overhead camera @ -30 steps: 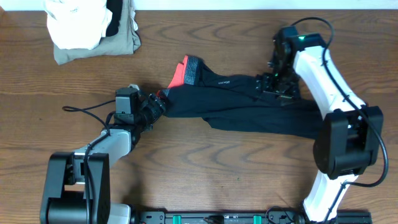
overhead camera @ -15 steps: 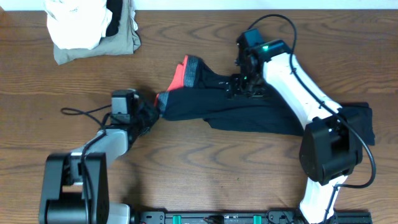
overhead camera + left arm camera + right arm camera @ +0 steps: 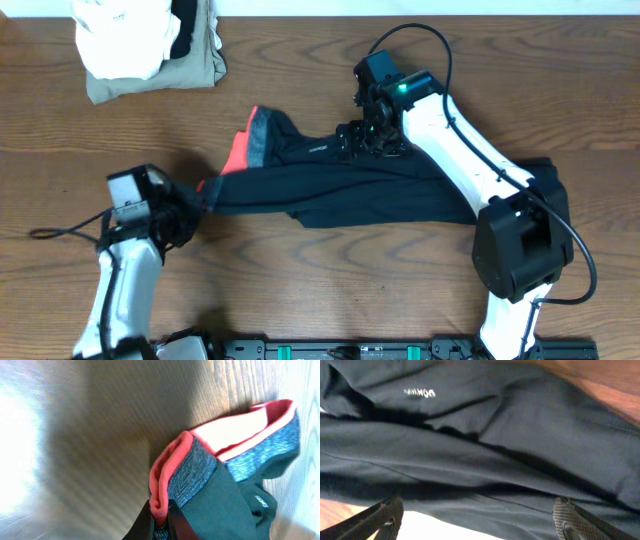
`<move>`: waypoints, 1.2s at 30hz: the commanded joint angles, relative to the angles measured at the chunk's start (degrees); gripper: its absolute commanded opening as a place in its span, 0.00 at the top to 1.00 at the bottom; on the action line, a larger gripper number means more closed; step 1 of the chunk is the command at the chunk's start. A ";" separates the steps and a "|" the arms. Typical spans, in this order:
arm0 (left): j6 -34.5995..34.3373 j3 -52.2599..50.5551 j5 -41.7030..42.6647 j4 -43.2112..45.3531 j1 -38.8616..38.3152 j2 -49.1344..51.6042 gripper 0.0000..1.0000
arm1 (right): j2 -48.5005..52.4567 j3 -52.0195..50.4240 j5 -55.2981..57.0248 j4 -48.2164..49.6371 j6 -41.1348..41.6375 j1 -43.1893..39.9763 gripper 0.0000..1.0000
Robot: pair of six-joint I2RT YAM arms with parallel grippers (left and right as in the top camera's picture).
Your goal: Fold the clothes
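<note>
The left gripper [image 3: 196,199] is clamped on the clothes [image 3: 340,188]. In the left wrist view its dark fingers [image 3: 177,524] are pressed together over the red-orange rim of the waistband [image 3: 200,467], with grey fabric bunched just behind the pinch. From overhead, the grip sits at the lower left end of the waistband [image 3: 248,148], and the left arm runs down and left from there.

The waistband rises up and to the right from the grip. It gapes open, so its bright inner face shows. The black fabric spreads rightward from the waistband across the wooden table [image 3: 300,290], long and rumpled. Its far end lies well to the right of the waistband, partly hidden under the right arm.

The right gripper [image 3: 366,140] is to the right of the waistband, over the upper edge of the black cloth. Its jaws stand wide apart. In the right wrist view both fingertips [image 3: 566,516] frame a broad stretch of creased fabric with nothing pinched between them. Whether they touch the cloth cannot be told. A small white logo [image 3: 419,393] is printed on the fabric between this gripper and the waistband.

Well up and to the left of the waistband, a white folded cloth [image 3: 120,35] rests on a khaki-olive folded garment [image 3: 200,68]. Both are well apart from the black fabric.
</note>
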 commanded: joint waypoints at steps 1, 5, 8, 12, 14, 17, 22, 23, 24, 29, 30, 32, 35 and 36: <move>3.98 0.42 -0.28 -2.97 0.96 -3.21 0.94 | -1.44 0.79 -3.87 1.36 1.09 1.55 0.05; 5.62 0.42 0.50 -5.16 0.94 -5.53 0.76 | -1.44 0.79 -6.95 4.33 -0.26 3.23 0.04; 10.80 0.42 3.43 -5.01 0.94 -7.80 0.52 | -1.44 0.79 -6.84 6.25 -1.73 4.96 0.01; 14.14 0.42 3.65 -5.66 0.94 -11.21 0.02 | -1.44 0.79 -6.88 8.20 -1.92 6.36 0.01; 14.14 0.42 3.65 -5.62 0.94 -12.02 0.02 | -1.44 0.79 -6.95 8.83 -1.88 6.78 0.01; 14.12 0.42 3.76 -4.66 0.94 -12.33 0.02 | -1.42 0.79 -7.04 9.51 -1.90 7.45 0.01; 17.57 0.44 7.91 2.73 -0.63 -9.79 0.02 | -1.42 0.79 -1.81 9.33 1.36 7.85 0.01; 17.57 0.50 7.89 3.76 -1.03 -8.90 0.02 | -1.42 0.79 -1.18 9.07 2.84 7.50 0.01; 17.57 0.68 7.76 4.37 -1.22 -7.89 0.02 | -1.42 0.79 -1.16 8.70 3.74 7.10 0.01; 19.96 4.39 7.72 4.96 -1.29 2.34 0.02 | -1.42 0.79 -1.22 4.39 3.91 5.01 0.01; 21.20 5.44 7.72 4.92 -1.29 4.96 0.02 | -1.42 0.79 -1.22 3.28 3.54 4.61 0.01; 23.87 7.45 7.67 4.87 -1.27 10.01 0.02 | -1.42 0.79 -1.09 1.36 2.36 4.17 0.01; 24.74 10.25 6.75 4.90 -1.27 15.74 0.02 | -1.42 0.79 -0.57 -0.87 0.33 4.13 0.01; 25.11 10.97 6.56 4.92 -1.27 17.03 0.02 | -1.42 0.79 0.02 -1.66 -0.02 4.15 0.01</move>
